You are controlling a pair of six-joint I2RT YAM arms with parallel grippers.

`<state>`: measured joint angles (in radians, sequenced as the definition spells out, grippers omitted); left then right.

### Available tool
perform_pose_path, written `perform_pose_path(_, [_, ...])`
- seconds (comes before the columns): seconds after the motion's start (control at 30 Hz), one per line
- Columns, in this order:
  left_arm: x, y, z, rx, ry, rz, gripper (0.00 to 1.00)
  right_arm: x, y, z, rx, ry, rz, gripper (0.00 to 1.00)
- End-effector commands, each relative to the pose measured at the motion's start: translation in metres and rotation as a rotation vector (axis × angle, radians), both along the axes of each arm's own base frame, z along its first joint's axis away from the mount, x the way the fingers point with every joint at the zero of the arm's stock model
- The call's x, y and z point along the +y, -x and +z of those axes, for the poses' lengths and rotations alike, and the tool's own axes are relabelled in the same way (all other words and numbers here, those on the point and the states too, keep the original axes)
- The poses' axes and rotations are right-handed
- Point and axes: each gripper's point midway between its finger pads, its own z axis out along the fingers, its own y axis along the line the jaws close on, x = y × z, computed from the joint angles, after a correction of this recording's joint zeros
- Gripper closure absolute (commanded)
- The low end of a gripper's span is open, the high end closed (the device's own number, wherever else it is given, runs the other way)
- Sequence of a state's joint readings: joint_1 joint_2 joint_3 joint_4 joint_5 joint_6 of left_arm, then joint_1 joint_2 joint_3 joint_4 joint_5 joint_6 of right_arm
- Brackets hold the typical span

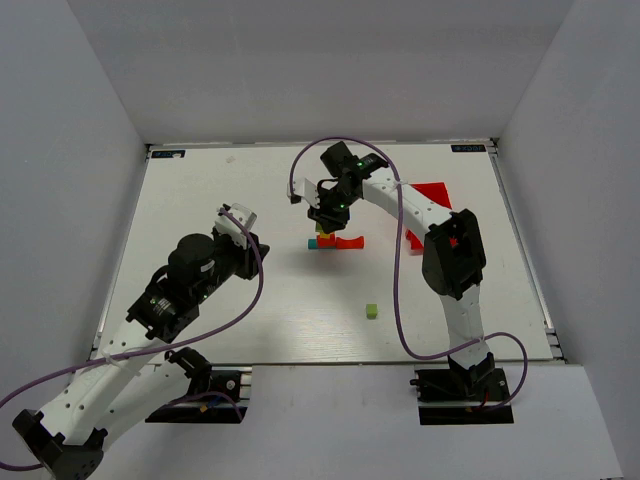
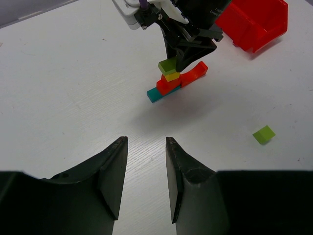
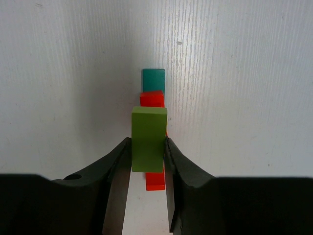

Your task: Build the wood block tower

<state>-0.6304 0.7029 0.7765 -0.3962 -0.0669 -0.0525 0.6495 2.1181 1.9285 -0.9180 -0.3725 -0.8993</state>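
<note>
The wood block tower (image 1: 335, 241) stands mid-table: a teal bar (image 2: 157, 94) at the bottom, red pieces (image 2: 191, 75) on it and a yellow cube (image 2: 172, 77) on top. My right gripper (image 3: 147, 142) hangs directly over the tower, shut on a lime-green block (image 3: 149, 139). In the left wrist view that block (image 2: 167, 64) sits just above the yellow cube; I cannot tell whether they touch. Below it, the right wrist view shows the teal end (image 3: 153, 80) and red pieces (image 3: 152, 98). My left gripper (image 2: 145, 142) is open and empty, well to the left of the tower.
A loose lime-green cube (image 1: 371, 312) lies on the table nearer the arm bases, right of centre. A red plastic bin (image 1: 432, 195) stands at the back right, partly behind the right arm. White walls enclose the table.
</note>
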Motion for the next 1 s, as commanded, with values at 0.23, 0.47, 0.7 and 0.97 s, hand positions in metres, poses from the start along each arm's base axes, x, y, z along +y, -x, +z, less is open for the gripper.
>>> perform_pose_path(0.23, [0.0038, 0.0007, 0.0016, -0.006, 0.003, 0.013, 0.53, 0.0047, 0.0021, 0.0058, -0.014, -0.01, 0.03, 0.62])
perform_pose_path(0.47, [0.0038, 0.0007, 0.0016, -0.006, 0.003, 0.013, 0.53, 0.0043, 0.0016, 0.0032, -0.014, -0.005, 0.032, 0.61])
perform_pose_path(0.7, [0.0038, 0.0007, 0.0016, -0.006, 0.003, 0.013, 0.53, 0.0047, 0.0022, 0.0038, -0.017, -0.005, 0.037, 0.58])
perform_pose_path(0.97, [0.0038, 0.0007, 0.0016, -0.006, 0.003, 0.013, 0.53, 0.0047, 0.0018, 0.0069, -0.026, -0.011, 0.034, 0.38])
